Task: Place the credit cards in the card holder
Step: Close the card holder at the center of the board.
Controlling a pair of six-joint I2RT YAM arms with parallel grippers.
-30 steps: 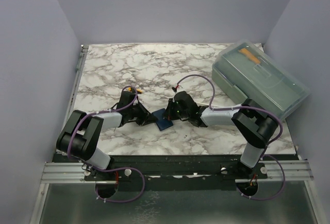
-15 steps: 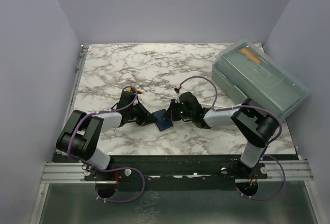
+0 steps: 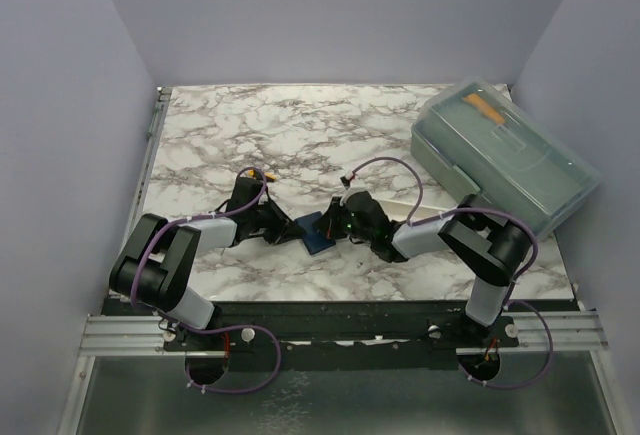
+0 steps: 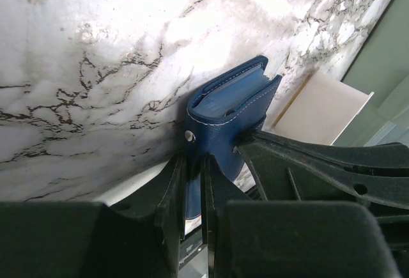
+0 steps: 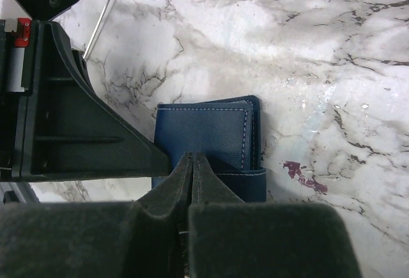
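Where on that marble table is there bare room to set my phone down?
The far half of the table, left of the plastic box, is bare. It's crowded near the middle, where the left gripper and right gripper meet at the wallet.

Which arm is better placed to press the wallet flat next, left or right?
Likely right. The left tool is clamped on the snap flap of the dark navy folding wallet, steadying it. The right tool is shut, empty, with its tips at the wallet's top face.
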